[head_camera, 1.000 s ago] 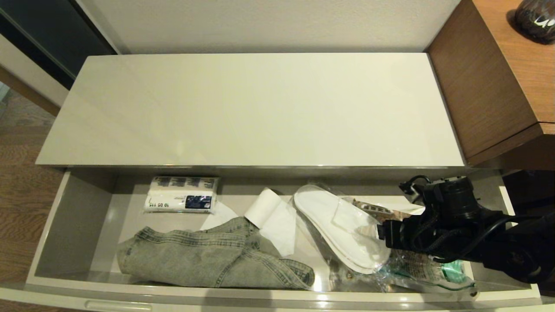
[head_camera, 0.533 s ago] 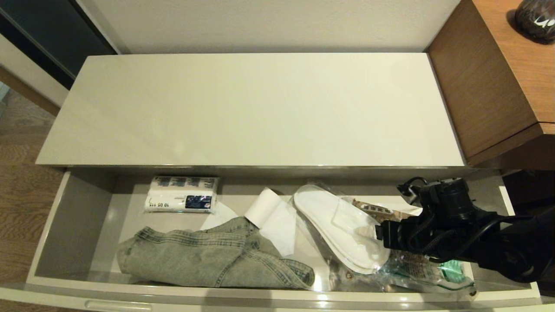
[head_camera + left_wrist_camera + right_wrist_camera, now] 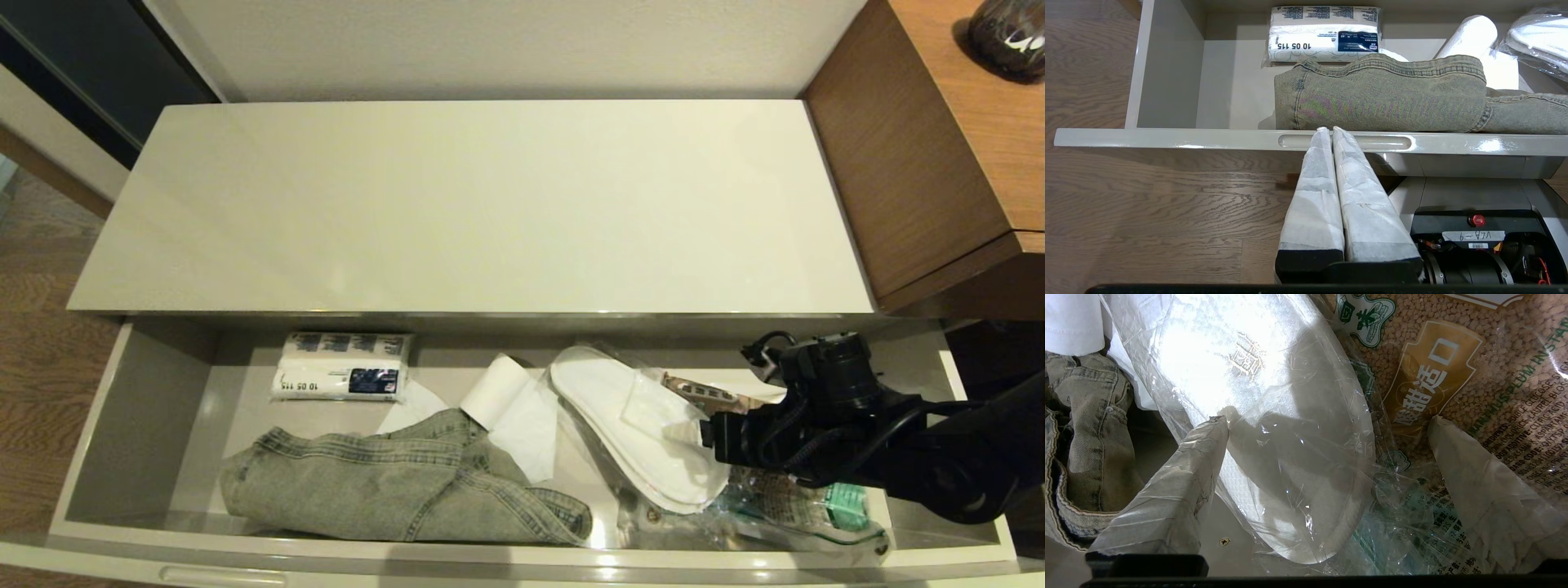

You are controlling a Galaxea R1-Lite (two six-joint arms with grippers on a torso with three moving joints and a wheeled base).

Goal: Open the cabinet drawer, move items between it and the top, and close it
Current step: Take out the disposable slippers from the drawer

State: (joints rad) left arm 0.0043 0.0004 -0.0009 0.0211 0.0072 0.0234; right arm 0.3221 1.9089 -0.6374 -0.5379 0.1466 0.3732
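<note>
The cabinet drawer (image 3: 139, 408) stands pulled out below the bare cream top (image 3: 473, 204). In it lie faded jeans (image 3: 392, 486) at front left and plastic-wrapped white slippers (image 3: 629, 425) right of centre. My right arm (image 3: 816, 425) reaches into the drawer's right part. Its gripper (image 3: 1329, 420) is open just above the slippers (image 3: 1274, 416), one fingertip (image 3: 1218, 424) at the wrap's edge, the other over the printed packet (image 3: 1453, 375). My left gripper (image 3: 1329, 130) is shut and empty, high before the drawer front's recessed handle (image 3: 1392, 142), out of the head view.
A tissue pack (image 3: 343, 365) and a white paper roll (image 3: 498, 392) lie at the drawer's back. The brown-and-green packet (image 3: 800, 498) sits under the right arm. A brown wooden unit (image 3: 914, 163) stands to the right of the cabinet, wood floor (image 3: 41, 367) to the left.
My right arm has come down a little over the slippers' near end. Its gripper has stayed open. The drawer's contents and the left arm have not moved.
</note>
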